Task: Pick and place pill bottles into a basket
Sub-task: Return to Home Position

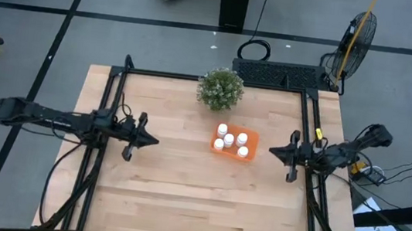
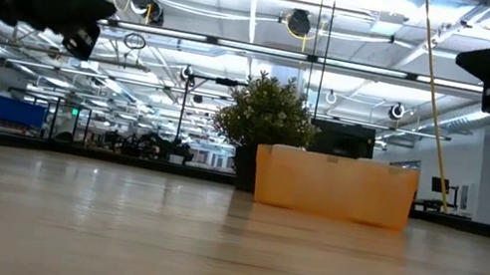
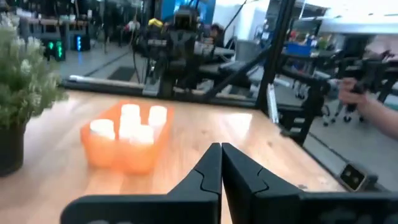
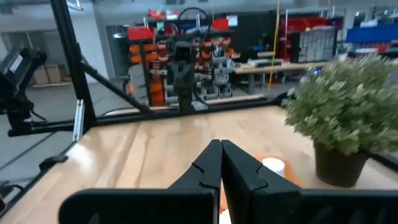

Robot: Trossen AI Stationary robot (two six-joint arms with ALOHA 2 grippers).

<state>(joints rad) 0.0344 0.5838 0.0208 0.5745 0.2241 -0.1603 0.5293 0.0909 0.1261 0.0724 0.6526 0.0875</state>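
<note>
High view: all five pill bottles [image 1: 229, 140] are seen binned in the basket [image 1: 254, 143]; both jaws are seen shut, empty.

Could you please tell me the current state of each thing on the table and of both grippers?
pill bottles: five, upright, capped, all inside the basket.
basket: upright on the table, near the plant, holding the bottles.
plant: upright near the table's far edge.
left gripper: shut, empty, raised over the table's left side.
right gripper: shut, empty, raised over the right side.
</note>
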